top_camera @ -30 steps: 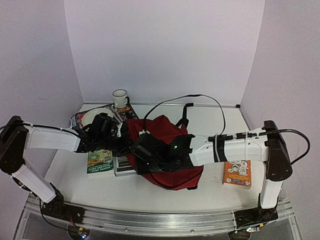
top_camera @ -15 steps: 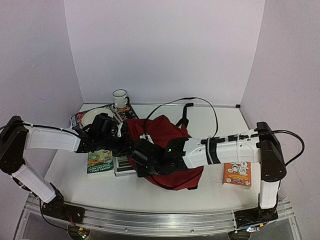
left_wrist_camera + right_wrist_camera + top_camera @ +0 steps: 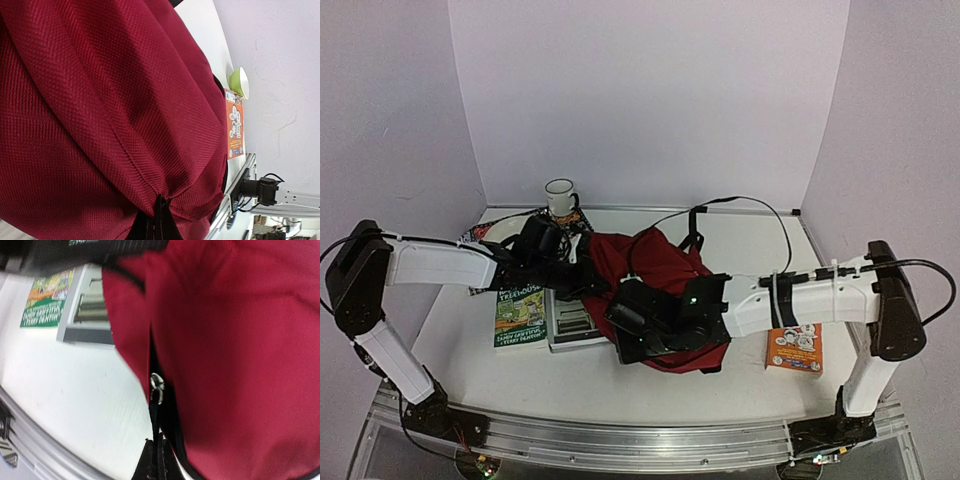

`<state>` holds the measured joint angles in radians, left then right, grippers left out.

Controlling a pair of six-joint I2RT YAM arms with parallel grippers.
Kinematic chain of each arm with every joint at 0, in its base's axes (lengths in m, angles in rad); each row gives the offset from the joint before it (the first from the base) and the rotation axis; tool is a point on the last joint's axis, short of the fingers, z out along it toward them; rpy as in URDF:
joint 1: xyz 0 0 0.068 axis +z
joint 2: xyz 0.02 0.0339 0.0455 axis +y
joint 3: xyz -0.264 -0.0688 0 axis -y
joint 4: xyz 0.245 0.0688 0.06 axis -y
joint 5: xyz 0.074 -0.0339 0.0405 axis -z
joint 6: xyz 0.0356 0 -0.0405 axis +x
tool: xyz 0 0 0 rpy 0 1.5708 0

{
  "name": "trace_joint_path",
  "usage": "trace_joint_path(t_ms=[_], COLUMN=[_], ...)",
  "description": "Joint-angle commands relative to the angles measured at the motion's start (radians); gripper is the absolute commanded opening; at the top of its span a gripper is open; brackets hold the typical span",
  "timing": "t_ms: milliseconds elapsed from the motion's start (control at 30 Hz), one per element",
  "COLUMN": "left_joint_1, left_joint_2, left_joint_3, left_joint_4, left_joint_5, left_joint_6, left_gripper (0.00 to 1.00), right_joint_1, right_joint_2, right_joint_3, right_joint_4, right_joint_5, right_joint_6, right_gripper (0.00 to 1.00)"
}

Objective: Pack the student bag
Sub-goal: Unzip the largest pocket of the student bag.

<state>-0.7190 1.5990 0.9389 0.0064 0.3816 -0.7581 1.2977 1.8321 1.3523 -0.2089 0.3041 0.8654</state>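
Two grippers are pinched shut on a large dark red fabric backpack (image 3: 665,265) in the middle of the white table (image 3: 470,360).

The left gripper (image 3: 159,225) has its jaws closed on a gathered fold of red cloth at the backpack's left side. The right gripper (image 3: 157,465) is closed narrow on the black zipper edge, with a silver zipper pull (image 3: 157,386) just beyond its tips. The backpack lies slumped and creased, its black straps (image 3: 693,228) trailing toward the far edge; its contents cannot be seen. A white enamel mug (image 3: 560,196) stands at the far edge, its inside hidden. A green paperback (image 3: 520,308) and a grey flat book (image 3: 570,322) lie just left of the backpack. An orange paperback (image 3: 795,348) lies to its right, toward the near-right corner, and a lime-green bowl (image 3: 240,82) shows just beside that book in the left wrist view.
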Motion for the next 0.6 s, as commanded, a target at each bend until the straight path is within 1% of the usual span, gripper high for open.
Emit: trace_joint_path(t_ms=[0, 133, 233, 300, 367, 433, 500, 567], left_joint_1=[0.044, 0.076, 0.082, 0.083, 0.084, 0.087, 0.089, 0.091], left_joint_2=[0.075, 0.211, 0.323, 0.389, 0.429, 0.448, 0.436, 0.393], left_joint_3=[0.172, 0.365, 0.527, 0.626, 0.687, 0.731, 0.738, 0.712], left_joint_4=[-0.061, -0.164, -0.240, -0.290, -0.316, -0.336, -0.345, -0.347], left_joint_5=[-0.050, -0.013, 0.005, -0.002, -0.014, -0.026, -0.040, -0.075], left_joint_6=[0.156, 0.283, 0.378, 0.419, 0.443, 0.450, 0.438, 0.413], left_gripper=[0.00, 0.00, 0.00, 0.02, 0.06, 0.14, 0.28, 0.41], right_joint_1=[0.061, 0.116, 0.148, 0.160, 0.163, 0.163, 0.161, 0.151], right_joint_2=[-0.095, -0.133, -0.141, -0.135, -0.125, -0.118, -0.113, -0.109], right_joint_3=[-0.060, -0.076, -0.072, -0.058, -0.044, -0.037, -0.034, -0.034], right_joint_4=[-0.169, -0.250, -0.263, -0.263, -0.259, -0.234, -0.202, -0.159], right_joint_5=[-0.047, -0.040, -0.039, -0.033, -0.008, 0.041, 0.117, 0.173], right_joint_6=[0.025, 0.030, 0.026, 0.015, 0.007, -0.006, -0.019, -0.037], right_gripper=[0.00, 0.00, 0.00, 0.00, 0.00, 0.00, 0.00, 0.00])
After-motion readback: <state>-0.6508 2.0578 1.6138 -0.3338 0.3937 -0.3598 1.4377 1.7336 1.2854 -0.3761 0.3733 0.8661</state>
